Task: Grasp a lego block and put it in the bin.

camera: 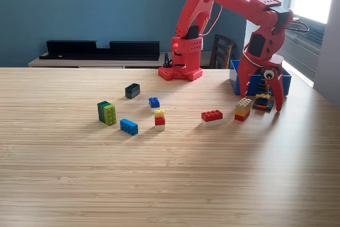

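Observation:
My red gripper (258, 101) hangs at the exterior view's right, just in front of the blue bin (287, 83). Its jaws are open and point down at the table. Between the fingertips lies a small stack of dark, yellow and blue lego blocks (263, 102); whether a finger touches it I cannot tell. A tan, yellow and red block stack (243, 109) stands just left of the left finger. Part of the bin is hidden behind the gripper.
More blocks lie scattered on the wooden table: a red-on-white one (212, 116), a yellow-red-white stack (159, 119), two blue ones (154, 102) (128, 126), a green pair (107, 112) and a dark one (132, 90). The arm's base (180, 72) is at the table's far edge.

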{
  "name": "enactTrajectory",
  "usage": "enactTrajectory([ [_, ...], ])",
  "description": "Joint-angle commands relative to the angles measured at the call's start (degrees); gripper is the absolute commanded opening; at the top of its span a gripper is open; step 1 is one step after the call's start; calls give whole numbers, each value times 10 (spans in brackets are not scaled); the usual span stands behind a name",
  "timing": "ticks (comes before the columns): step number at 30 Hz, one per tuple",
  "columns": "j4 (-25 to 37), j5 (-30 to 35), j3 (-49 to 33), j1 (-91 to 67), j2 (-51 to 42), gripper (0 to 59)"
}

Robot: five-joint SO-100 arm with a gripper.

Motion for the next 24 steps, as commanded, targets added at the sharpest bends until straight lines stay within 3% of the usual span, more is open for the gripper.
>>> enactTrajectory([
  [1,5,4,-37,-18,3,351],
  [5,5,10,-37,-31,3,329],
  [10,5,16,-31,-40,3,246],
  [14,5,25,-26,-42,3,65],
  [16,5,31,-26,-41,3,4],
  [24,24,57,-62,-38,3,0],
])
